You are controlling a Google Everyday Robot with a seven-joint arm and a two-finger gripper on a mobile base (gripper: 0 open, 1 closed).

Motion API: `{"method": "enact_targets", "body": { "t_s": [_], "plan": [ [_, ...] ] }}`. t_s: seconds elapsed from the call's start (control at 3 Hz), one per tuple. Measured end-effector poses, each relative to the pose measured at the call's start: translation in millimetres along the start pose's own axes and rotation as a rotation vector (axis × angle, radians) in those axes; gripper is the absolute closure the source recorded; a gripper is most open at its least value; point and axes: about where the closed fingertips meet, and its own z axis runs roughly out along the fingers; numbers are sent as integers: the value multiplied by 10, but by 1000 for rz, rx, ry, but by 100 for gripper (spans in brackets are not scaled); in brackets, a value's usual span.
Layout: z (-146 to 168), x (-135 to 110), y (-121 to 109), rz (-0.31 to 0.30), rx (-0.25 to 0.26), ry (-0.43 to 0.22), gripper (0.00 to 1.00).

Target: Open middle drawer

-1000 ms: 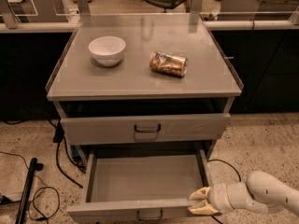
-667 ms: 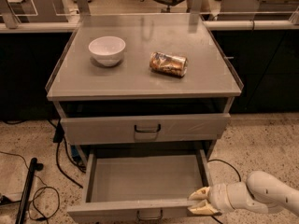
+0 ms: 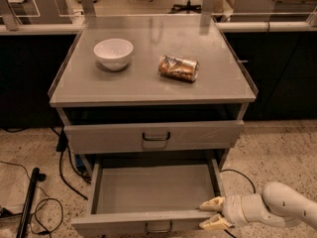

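Observation:
The middle drawer (image 3: 153,190) is a grey metal drawer that stands pulled far out and is empty inside. Its small dark loop handle (image 3: 158,227) shows at the bottom edge of the view. My gripper (image 3: 210,214) is at the right end of the drawer's front panel. Its pale fingers (image 3: 212,204) are spread, one over the inside of the drawer and one on the outer side of the front. The white arm (image 3: 277,207) comes in from the lower right.
The drawer above (image 3: 154,136), with a dark loop handle, stands slightly out. On the cabinet top (image 3: 148,86) are a white bowl (image 3: 113,52) and a gold can on its side (image 3: 178,67). Black cables (image 3: 64,167) and a dark pole (image 3: 27,202) lie on the floor at left.

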Motion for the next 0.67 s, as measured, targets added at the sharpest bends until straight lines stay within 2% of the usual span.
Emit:
{"method": "enact_targets", "body": {
  "t_s": [0.33, 0.67],
  "plan": [
    [1, 0, 0, 0, 0, 0, 0],
    [1, 0, 0, 0, 0, 0, 0]
  ]
}}
